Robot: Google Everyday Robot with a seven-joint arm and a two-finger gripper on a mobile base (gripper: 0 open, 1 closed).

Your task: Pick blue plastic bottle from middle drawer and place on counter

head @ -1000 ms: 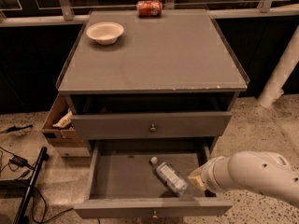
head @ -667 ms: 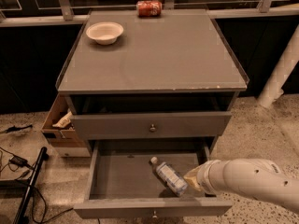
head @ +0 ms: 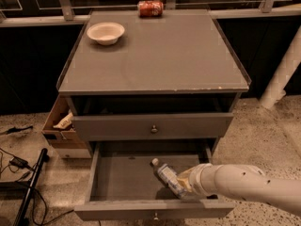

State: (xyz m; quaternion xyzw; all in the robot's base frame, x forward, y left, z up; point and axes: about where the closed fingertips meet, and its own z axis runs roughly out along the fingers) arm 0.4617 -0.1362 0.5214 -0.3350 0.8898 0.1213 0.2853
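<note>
Reaching in from the right in the camera view, my gripper [head: 182, 184] sits low inside the middle drawer [head: 120, 180], against the near right end of the blue plastic bottle [head: 165, 174]. I cannot tell whether it is open, closed or already holding the bottle, because my own wrist covers that spot.

The bottle lies on its side on the drawer floor. Its white cap points far and left, and its body runs diagonally toward me.

My first worry is the grasp. I meet the bottle at its bottom end, not its middle. If I lift from there, the cap end may droop or swing, and the smooth round plastic may twist out. If I am not yet holding it, a nudge could roll it left across the flat floor.

My second worry is the way out. The upper drawer [head: 153, 125] stands closed above the far part of this one, and the counter [head: 155, 60] edge juts out above that. Rising too far back would knock the bottle or my wrist against either. The drawer's right wall is close beside my arm, so a sideways swing could catch it. I judge I should draw back toward the near side first.

On the counter, a white bowl [head: 106, 32] sits far left and a red can [head: 150, 8] lies at the far edge. The bare middle looks the safest place to set down.
</note>
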